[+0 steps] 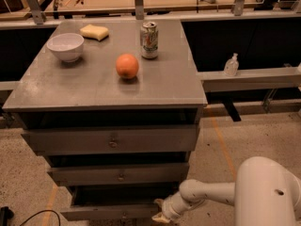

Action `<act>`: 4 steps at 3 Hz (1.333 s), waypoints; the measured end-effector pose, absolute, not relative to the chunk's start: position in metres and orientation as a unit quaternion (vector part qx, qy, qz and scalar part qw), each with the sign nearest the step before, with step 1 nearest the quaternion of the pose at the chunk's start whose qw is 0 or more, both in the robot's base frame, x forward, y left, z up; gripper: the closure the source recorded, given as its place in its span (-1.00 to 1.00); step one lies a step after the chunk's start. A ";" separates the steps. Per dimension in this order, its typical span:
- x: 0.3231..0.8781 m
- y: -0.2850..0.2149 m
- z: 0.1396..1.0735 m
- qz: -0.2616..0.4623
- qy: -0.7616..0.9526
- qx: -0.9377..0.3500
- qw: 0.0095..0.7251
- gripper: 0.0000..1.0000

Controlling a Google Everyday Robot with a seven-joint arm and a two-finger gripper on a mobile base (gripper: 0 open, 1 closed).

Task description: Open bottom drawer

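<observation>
Bottom drawer [113,214] standing partly out, I see the gripper [159,214] at its front right corner, grip state I cannot tell, orange [127,66] mid-surface [66,86].

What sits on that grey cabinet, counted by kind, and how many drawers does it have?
white bowl: 1
yellow sponge: 1
drink can: 1
orange: 1
drawers: 3 (top drawer, middle drawer, bottom drawer)
pincer: 1, low at the bottom drawer's right end
Total: 8
</observation>
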State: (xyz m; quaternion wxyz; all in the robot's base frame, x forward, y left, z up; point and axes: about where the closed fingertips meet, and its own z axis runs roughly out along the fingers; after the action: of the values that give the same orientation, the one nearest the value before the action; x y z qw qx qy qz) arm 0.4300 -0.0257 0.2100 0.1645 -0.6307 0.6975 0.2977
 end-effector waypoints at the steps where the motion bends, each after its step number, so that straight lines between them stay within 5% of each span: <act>1: 0.430 -0.026 0.210 0.298 0.697 -0.631 0.165 1.00; 4: 0.430 -0.026 0.210 0.298 0.697 -0.631 0.165 1.00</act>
State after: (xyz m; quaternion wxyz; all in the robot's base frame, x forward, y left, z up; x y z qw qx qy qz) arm 0.4301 -0.0257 0.2102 0.1647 -0.6308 0.6975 0.2976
